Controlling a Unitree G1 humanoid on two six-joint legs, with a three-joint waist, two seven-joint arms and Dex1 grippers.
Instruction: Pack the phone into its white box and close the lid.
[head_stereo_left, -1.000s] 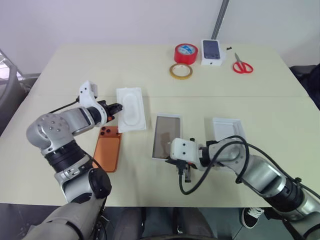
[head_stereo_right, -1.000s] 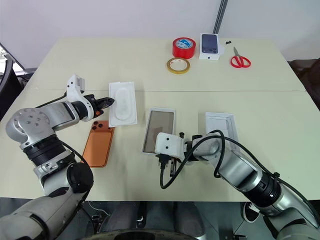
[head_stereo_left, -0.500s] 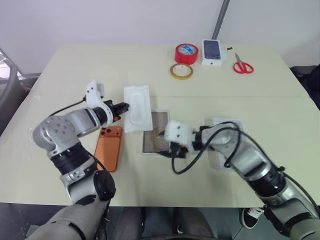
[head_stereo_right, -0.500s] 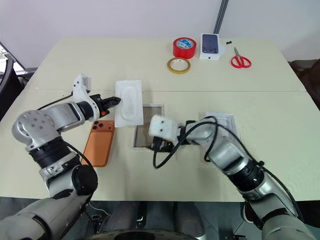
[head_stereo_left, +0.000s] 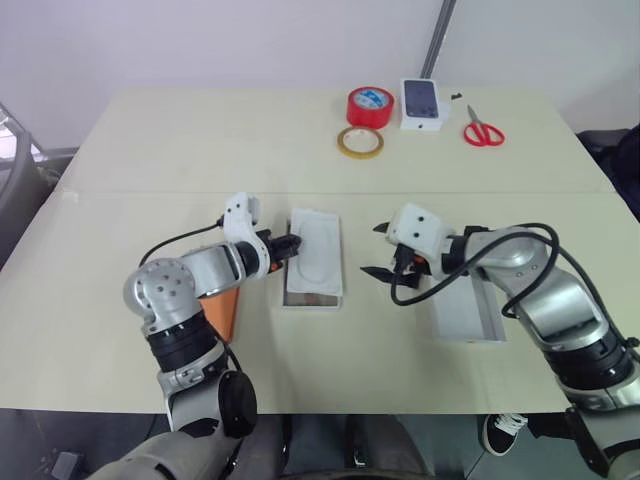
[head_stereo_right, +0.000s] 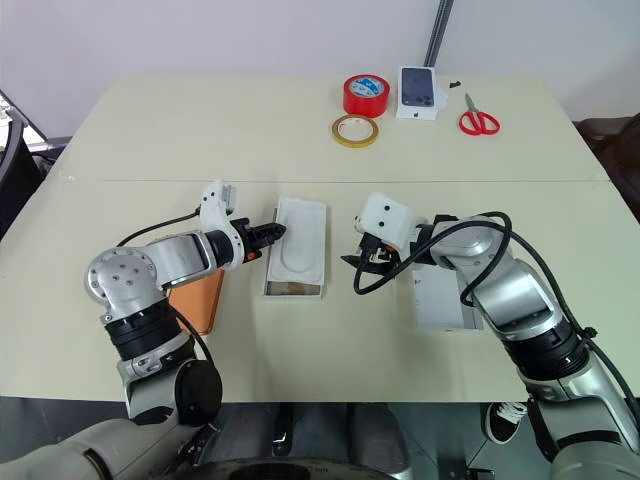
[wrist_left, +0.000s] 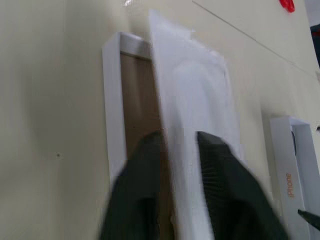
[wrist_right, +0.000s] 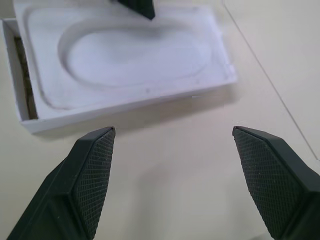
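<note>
The white box lies mid-table with a thin white insert with an oval recess resting on top of it, so only its near end and brownish inner face show. My left gripper is at the insert's left edge, fingers parted with that edge between them. The orange phone lies left of the box, mostly hidden behind my left arm. My right gripper stands wide open and empty just right of the box. The lid lies further right, under my right arm.
At the table's far side are a red tape roll, a tan tape ring, a small white box printed with a dark phone and red scissors. A seam runs across the table.
My left gripper carried the insert rightward onto the white box and its fingers have parted. My right gripper opened, left the box's near end and moved up and to the right.
</note>
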